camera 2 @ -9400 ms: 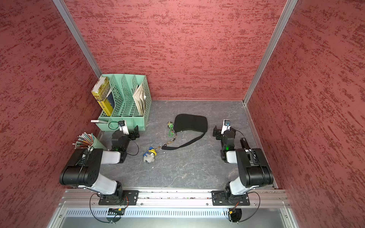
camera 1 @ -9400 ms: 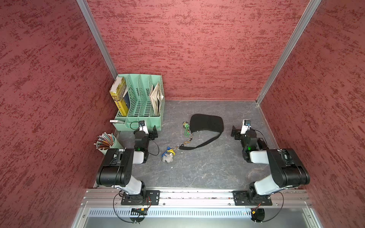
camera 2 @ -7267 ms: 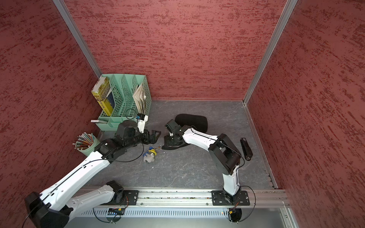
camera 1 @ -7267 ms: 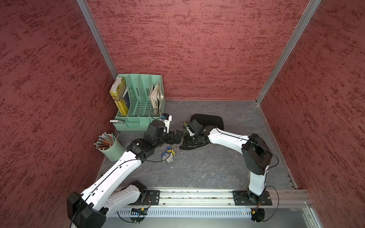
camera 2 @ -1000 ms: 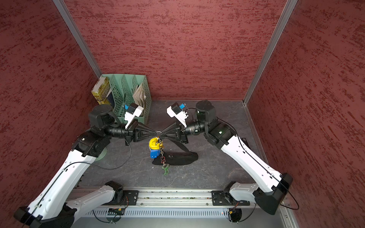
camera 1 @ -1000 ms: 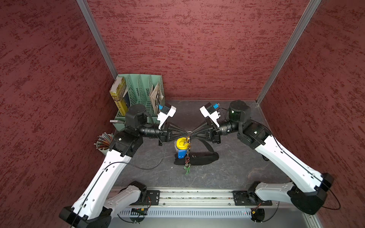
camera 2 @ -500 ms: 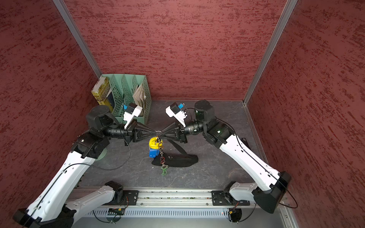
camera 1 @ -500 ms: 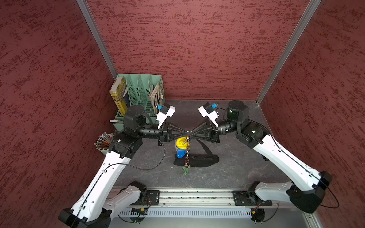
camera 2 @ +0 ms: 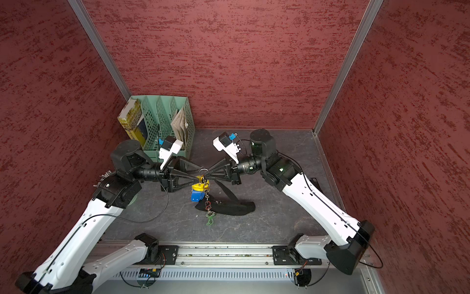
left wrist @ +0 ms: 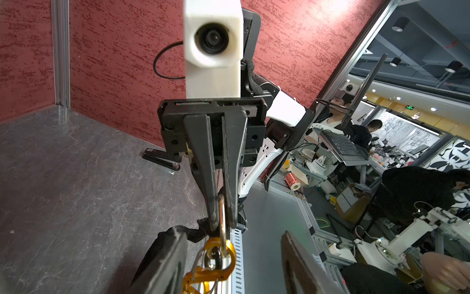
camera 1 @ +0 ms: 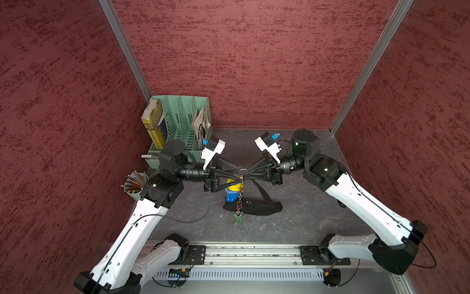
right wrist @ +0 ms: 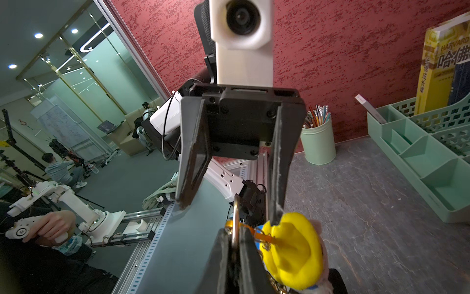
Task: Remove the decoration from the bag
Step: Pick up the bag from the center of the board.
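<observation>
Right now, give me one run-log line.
left gripper: open; right gripper: shut on metal ring; plush charm: hanging below ring; bag: hanging in the air

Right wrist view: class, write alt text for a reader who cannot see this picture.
The right pincer is shut on a thin metal ring, with a yellow plush charm beside it. Facing it, the left pincer stands open on either side of the ring. A green pen cup and file organiser stand behind.

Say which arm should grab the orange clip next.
Left, probably. The left tool is open and free, jaws either side of the orange clip. The right tool is shut on the ring, holding it up.
</observation>
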{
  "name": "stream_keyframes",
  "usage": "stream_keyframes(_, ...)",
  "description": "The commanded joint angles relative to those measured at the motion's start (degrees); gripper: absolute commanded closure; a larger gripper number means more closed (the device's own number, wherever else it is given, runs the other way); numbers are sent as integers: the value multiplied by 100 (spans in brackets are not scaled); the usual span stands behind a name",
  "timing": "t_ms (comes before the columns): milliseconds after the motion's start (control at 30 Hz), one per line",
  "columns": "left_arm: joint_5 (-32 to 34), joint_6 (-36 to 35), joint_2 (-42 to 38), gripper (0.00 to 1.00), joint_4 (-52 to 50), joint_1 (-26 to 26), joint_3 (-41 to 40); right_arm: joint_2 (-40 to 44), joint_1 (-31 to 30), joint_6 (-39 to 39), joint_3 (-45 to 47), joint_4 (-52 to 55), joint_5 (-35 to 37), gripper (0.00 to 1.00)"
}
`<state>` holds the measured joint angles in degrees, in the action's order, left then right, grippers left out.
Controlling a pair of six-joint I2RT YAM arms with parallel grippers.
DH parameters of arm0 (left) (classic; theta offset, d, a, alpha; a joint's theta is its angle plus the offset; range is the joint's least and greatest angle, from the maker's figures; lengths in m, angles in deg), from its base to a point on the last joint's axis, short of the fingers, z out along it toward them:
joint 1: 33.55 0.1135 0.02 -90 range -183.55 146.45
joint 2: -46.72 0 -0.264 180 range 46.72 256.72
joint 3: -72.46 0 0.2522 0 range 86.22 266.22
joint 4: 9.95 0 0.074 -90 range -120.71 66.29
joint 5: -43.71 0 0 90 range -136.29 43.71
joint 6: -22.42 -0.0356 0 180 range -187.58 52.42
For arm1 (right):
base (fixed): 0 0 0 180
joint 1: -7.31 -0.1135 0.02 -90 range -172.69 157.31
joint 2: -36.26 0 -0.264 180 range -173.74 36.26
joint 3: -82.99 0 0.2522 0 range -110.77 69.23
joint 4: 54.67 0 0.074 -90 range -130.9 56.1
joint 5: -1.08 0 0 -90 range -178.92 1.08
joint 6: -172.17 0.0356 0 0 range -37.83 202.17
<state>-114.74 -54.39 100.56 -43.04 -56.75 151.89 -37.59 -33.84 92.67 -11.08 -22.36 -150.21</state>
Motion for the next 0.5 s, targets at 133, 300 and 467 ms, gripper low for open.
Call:
stream_keyframes(133, -108, -239, -387, 35, 582, -96, -504, 240, -3, -216, -149, 32, -181, 100)
stream_keyframes(300, 70, -369, -483, 45, 840, -222, -791, 298, -2, -207, -151, 21, -266, 100)
stream_keyframes(467, 66, -501, -371, 48, 832, -304, -821, 339, 1, -155, -135, -45, -416, 100)
